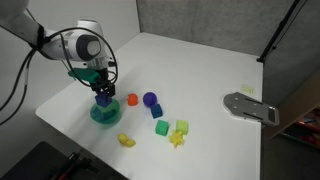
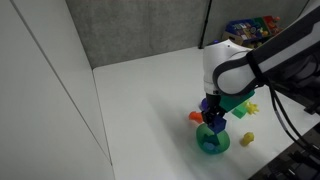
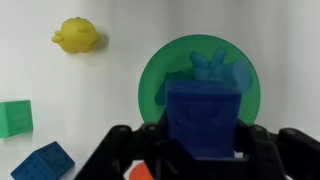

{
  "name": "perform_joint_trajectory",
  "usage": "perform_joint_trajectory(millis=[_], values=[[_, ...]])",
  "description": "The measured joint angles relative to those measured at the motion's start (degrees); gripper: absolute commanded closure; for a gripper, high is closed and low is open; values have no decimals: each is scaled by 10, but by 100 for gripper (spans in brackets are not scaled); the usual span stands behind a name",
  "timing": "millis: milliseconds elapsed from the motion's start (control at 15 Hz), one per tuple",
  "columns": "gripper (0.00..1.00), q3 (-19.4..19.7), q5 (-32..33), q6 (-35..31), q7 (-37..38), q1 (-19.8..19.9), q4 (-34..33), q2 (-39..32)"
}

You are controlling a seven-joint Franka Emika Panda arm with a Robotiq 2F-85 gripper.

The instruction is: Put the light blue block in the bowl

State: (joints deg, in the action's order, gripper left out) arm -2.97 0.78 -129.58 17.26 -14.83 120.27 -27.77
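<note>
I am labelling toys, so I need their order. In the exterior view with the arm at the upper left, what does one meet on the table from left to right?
In an exterior view: the bowl, with the gripper holding the light blue block over it → orange piece → purple piece → yellow-green toy → flat grey object.

Open bowl (image 3: 150, 78); yellow toy (image 3: 76, 35), green block (image 3: 14, 117) beside

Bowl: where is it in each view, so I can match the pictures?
In an exterior view: bowl, low, left of centre.
In an exterior view: bowl, low, right of centre.
Wrist view: bowl, centre, partly behind the held light blue block.
Shared landmark: yellow toy nearby.
</note>
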Motion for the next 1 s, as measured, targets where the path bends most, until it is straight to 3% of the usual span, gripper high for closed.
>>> perform_joint_trajectory(millis=[600,1000], values=[[76,1,13,-36,0,-8,-15,-72],[76,10,22,-35,0,-16,-69,-121]])
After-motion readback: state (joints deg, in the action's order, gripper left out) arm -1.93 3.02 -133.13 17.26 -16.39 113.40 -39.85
